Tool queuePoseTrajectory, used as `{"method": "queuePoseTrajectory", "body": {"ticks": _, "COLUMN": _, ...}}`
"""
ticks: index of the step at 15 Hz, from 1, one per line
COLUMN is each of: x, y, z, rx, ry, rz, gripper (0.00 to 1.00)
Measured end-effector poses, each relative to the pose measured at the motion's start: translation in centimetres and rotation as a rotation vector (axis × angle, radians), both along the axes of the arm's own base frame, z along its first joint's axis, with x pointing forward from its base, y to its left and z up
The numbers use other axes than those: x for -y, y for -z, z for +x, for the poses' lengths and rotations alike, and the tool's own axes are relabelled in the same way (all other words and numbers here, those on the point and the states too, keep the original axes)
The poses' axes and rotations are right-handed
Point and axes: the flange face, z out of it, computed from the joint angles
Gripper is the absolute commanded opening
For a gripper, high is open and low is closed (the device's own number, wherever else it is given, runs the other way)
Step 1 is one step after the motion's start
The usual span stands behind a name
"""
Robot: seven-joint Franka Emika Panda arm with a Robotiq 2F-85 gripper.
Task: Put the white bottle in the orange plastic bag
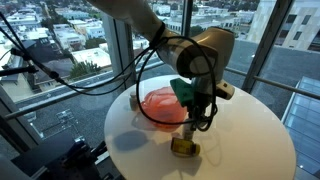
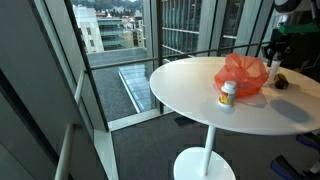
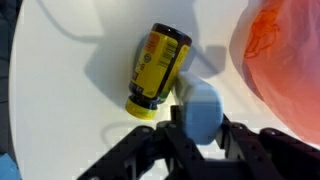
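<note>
My gripper [image 3: 203, 128] is shut on the white bottle [image 3: 190, 90], whose blue cap [image 3: 204, 110] points toward the wrist camera. The bottle is held just above the round white table [image 3: 70, 90]. The orange plastic bag [image 3: 285, 50] lies to the right of the bottle in the wrist view, apart from it. In both exterior views the gripper [image 1: 197, 116] [image 2: 274, 55] hangs at the bag's edge [image 1: 160, 105] [image 2: 240, 72], with the white bottle [image 2: 272, 70] between the fingers.
An amber bottle with a yellow label and yellow cap [image 3: 157, 68] sits on the table beside the held bottle; it shows in both exterior views [image 1: 183, 146] [image 2: 228, 93]. Glass walls surround the table [image 1: 250, 140]. Another white bottle stands beside the bag.
</note>
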Motion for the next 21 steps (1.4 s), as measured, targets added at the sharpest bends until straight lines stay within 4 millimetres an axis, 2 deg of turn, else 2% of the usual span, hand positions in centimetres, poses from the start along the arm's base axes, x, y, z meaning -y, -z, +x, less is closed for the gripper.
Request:
{"method": "queuePoseTrajectory", "body": {"ticks": 4, "x": -0.5, "y": -2.0, "z": -0.1, "rx": -0.001, "ry": -0.005, "rz": 0.012, "gripper": 0.10}}
{"method": "queuePoseTrajectory", "body": {"ticks": 11, "x": -3.2, "y": -8.4, "z": -1.2, "rx": -0.026, "ry": -0.040, "rz": 0.065, "gripper": 0.10}}
{"method": "queuePoseTrajectory", "body": {"ticks": 15, "x": -3.9, "y": -11.6, "z": -2.0, "rx": -0.006, "ry": -0.048, "rz": 0.074, "gripper": 0.09}}
{"method": "queuePoseTrajectory", "body": {"ticks": 16, "x": -3.9, "y": -12.1, "z": -2.2, "rx": -0.004, "ry": -0.049, "rz": 0.076, "gripper": 0.34}}
{"method": "queuePoseTrajectory", "body": {"ticks": 21, "x": -3.9, "y": -12.4, "z": -2.5, "rx": -0.005, "ry": -0.047, "rz": 0.078, "gripper": 0.34}}
